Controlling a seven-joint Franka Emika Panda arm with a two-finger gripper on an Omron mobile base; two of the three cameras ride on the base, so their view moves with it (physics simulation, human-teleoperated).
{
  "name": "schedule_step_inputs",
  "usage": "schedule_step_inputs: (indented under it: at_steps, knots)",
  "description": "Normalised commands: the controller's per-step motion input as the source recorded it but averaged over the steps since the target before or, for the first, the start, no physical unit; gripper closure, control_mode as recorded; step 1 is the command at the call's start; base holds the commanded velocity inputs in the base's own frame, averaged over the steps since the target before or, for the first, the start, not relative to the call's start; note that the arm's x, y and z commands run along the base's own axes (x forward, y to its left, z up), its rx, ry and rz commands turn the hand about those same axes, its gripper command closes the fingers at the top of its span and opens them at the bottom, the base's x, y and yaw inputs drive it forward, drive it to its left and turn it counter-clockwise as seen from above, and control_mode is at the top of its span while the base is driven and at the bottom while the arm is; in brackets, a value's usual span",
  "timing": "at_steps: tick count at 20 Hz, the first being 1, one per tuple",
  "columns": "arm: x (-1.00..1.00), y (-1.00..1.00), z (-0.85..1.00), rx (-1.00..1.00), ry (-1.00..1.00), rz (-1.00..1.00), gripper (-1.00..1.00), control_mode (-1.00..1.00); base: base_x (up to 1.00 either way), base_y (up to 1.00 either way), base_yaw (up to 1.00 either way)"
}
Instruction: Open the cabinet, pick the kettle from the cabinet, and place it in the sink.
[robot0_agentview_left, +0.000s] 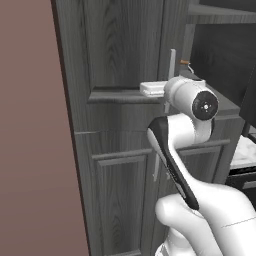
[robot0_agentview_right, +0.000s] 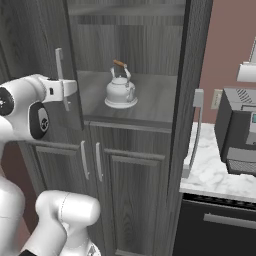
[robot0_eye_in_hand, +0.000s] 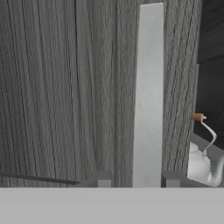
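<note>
Right in front of the hand camera stand the two dark finger tips (robot0_eye_in_hand: 103, 179) of the gripper (robot0_eye_in_hand: 136, 180), one on each side of the long silver bar handle (robot0_eye_in_hand: 148, 96), which runs from 6 o'clock to 12 o'clock up the middle of that view. Only the right tip sits close against the bar, with a clear gap at the left one, but whether the right tip actually presses on it I cannot tell; the jaws are only partly apart, a little wider than the bar.

Behind the handle is the dark grey, wood-grained door (robot0_eye_in_hand: 65, 92) of the cabinet (robot0_agentview_right: 150, 50). In the right base view this left door (robot0_agentview_right: 35, 60) is swung partly outward, and the right door (robot0_agentview_right: 187, 75) stands edge-on, so the shelf (robot0_agentview_right: 150, 107) inside is in sight. On that shelf, at about 12 o'clock from the picture's centre, the kettle (robot0_agentview_right: 120, 90) stands upright, white-silver, with its wire handle arched over the lid and the brown wooden bar on top. In the hand view the kettle (robot0_eye_in_hand: 203, 164) peeks past the door's edge at 4 o'clock.

From the left base view the gripper (robot0_agentview_left: 152, 89) reaches level toward the handle (robot0_agentview_left: 172, 65) at about 1 o'clock, with the white arm (robot0_agentview_left: 190, 150) rising from 5 o'clock. Below the shelf are shorter doors with small handles (robot0_agentview_right: 98, 161). At 3 o'clock in the right base view lies a white marble counter (robot0_agentview_right: 215, 175) carrying a dark appliance (robot0_agentview_right: 240, 132).
</note>
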Motion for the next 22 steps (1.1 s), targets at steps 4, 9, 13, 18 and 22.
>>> schedule_step_inputs:
  at_steps: [4, 9, 13, 18, 22]
  knots:
    - [-0.29, 0.27, 0.00, 0.00, 0.01, 0.00, 1.00, -1.00, 0.00, 0.00, 0.00]
    - [-0.30, 0.31, 0.00, 0.00, 0.02, 0.00, 1.00, -1.00, 0.00, 0.00, 0.00]
    - [-0.32, 0.32, 0.00, 0.00, 0.00, 0.00, 1.00, -1.00, 0.00, 0.00, 0.00]
    - [-0.35, 0.33, 0.00, 0.00, 0.00, -0.04, 1.00, -1.00, 0.00, 0.00, 0.00]
    - [-0.36, 0.33, 0.00, 0.00, 0.00, -0.07, 1.00, -1.00, 0.00, 0.00, 0.00]
